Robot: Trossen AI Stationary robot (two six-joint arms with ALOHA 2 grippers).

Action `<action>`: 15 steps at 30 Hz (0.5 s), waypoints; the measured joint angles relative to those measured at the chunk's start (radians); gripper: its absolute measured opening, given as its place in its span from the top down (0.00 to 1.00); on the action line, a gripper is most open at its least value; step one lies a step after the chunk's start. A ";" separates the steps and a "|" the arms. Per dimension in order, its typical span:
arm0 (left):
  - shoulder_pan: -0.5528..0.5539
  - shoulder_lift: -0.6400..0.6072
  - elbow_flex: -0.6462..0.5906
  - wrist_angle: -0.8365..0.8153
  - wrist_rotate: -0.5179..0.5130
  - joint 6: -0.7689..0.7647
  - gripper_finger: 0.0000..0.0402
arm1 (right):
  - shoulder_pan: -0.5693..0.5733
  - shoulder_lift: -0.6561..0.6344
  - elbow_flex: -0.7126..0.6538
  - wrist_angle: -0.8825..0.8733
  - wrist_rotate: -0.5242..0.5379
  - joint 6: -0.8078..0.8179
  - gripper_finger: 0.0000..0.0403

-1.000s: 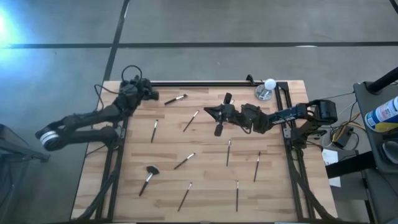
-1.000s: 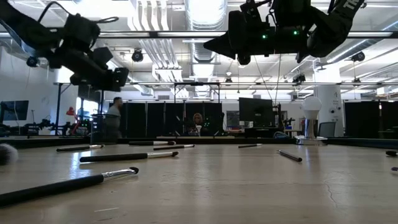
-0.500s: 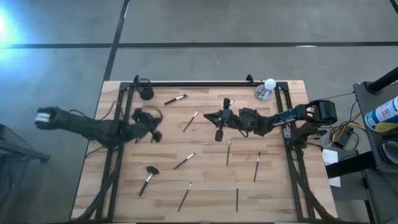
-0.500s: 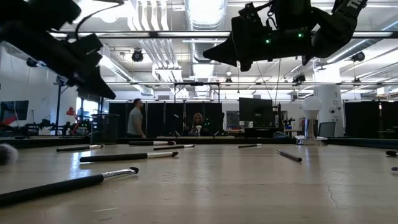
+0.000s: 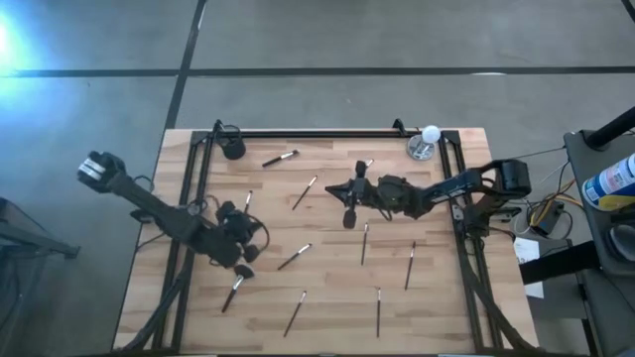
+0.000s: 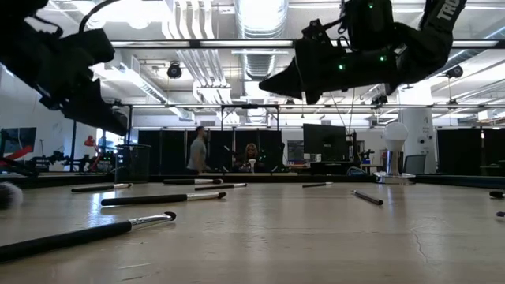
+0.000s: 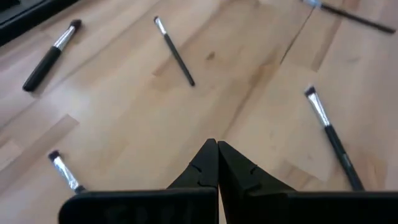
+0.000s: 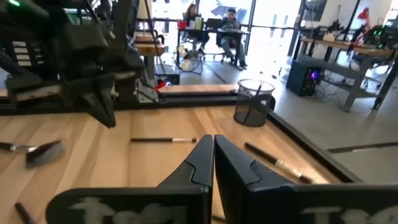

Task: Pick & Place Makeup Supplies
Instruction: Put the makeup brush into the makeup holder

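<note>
Since the thin dark-handled, silver-ferruled makeup brushes (image 5: pixel 295 257) scattered flat over the wooden table (image 5: pixel 437 297) look light, stiff and roll-prone, you should pinch mid-handle; left gripper (image 7: pixel 217 163) and right gripper (image 8: pixel 213 155) are closed, empty.

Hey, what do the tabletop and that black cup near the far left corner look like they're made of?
The tabletop looks like pale wood in a matte or satin finish: joined planks with visible grain and seams, possibly butcher block. The black cup looks like wire mesh, probably dark coated metal, since the background shows through its wall in the right wrist view.
</note>
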 joint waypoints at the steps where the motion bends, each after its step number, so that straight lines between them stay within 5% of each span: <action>1: -0.008 0.029 0.034 -0.036 0.003 -0.029 1.00 | 0.004 0.011 -0.003 0.008 0.000 0.006 0.98; 15: -0.113 0.416 0.389 -0.429 0.418 -0.491 0.69 | 0.116 0.034 -0.044 0.043 0.000 0.019 0.98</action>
